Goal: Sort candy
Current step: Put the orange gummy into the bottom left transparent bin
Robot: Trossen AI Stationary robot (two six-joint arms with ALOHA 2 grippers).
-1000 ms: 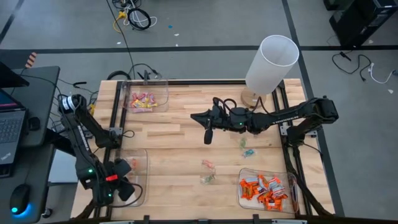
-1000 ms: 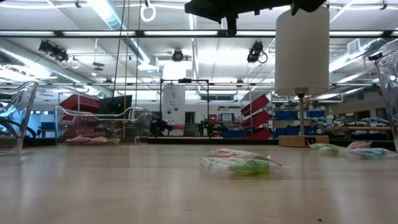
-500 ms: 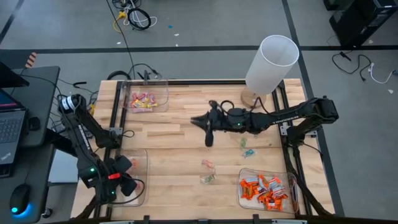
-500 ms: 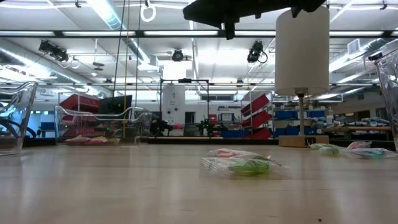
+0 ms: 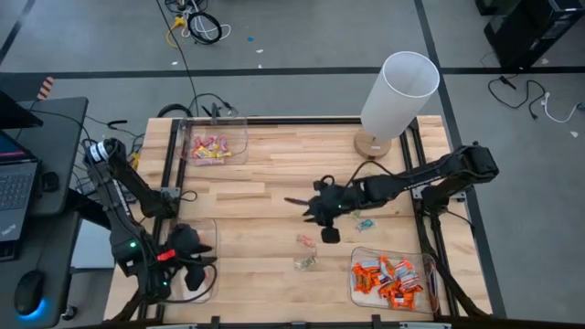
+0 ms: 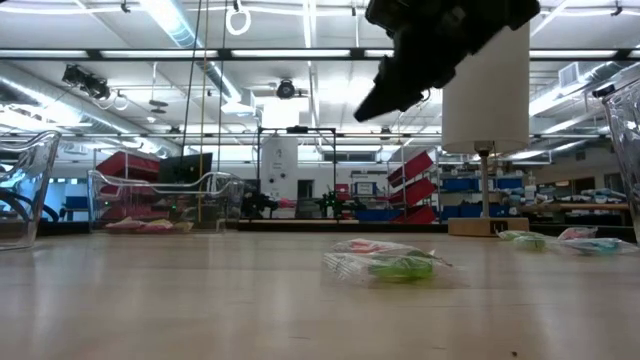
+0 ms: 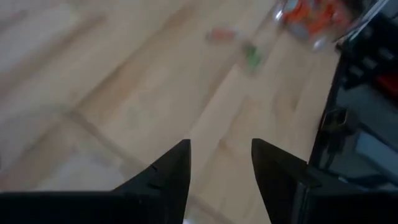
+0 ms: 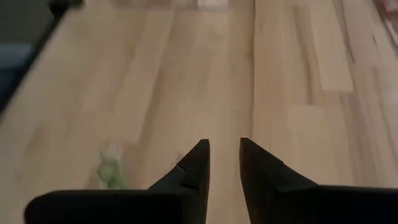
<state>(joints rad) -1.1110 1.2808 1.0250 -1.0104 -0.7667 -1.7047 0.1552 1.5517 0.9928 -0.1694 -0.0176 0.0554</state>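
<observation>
Loose candy lies on the wooden table: a pink piece (image 5: 305, 240), a green piece (image 5: 305, 262) and two pale pieces (image 5: 366, 224) nearer the right side. In the low view the green piece (image 6: 390, 264) lies flat on the wood. My right gripper (image 5: 313, 213) hangs above the table just beyond the pink piece, tipped downward, open and empty (image 8: 224, 165); the green candy (image 8: 112, 168) shows off to one side of its fingers. My left gripper (image 5: 201, 265) is over the clear near-left bin (image 5: 208, 233), open and empty (image 7: 221, 180).
A bin of pink and yellow candy (image 5: 216, 144) stands at the far left. A bin of orange candy (image 5: 391, 279) sits at the near right. A white lamp (image 5: 398, 91) stands at the far right. Bare wood lies between the bins.
My right gripper has moved toward the table's near edge and a little right. It has also come down and tipped its fingers toward the loose candy, and it now shows lower in the low view. My left gripper has turned and risen slightly over the near-left bin.
</observation>
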